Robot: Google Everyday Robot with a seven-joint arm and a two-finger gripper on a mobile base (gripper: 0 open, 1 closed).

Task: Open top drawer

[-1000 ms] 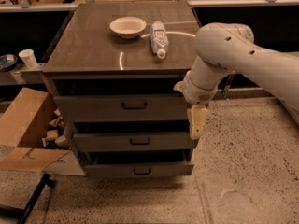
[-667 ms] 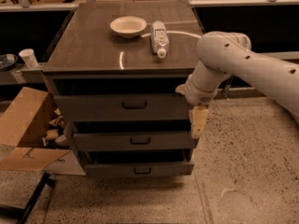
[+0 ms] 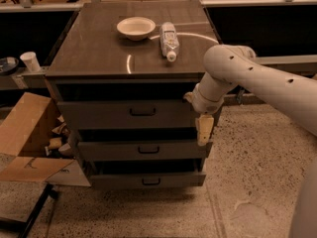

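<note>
Grey-brown cabinet (image 3: 94, 53) holds 3 drawers; the top drawer (image 3: 99, 115) sits highest. Gripper (image 3: 204, 130) hangs by its right end; it is open. On top: 1 bowl (image 3: 135, 28), 1 bottle (image 3: 169, 39), label unreadable

There are three dark grey-brown metal drawers (image 3: 99, 114), one shallow cream bowl (image 3: 135, 27) and one clear plastic bottle (image 3: 169, 40). One pale gripper (image 3: 204, 130) hangs at the drawers' right edge.

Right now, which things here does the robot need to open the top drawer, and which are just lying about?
Needed: top drawer, its black handle; gripper, at the right front edge of the cabinet, away from the handle.
Lying about: bowl, bottle, paper cup, cardboard box, middle drawer, bottom drawer.
</note>
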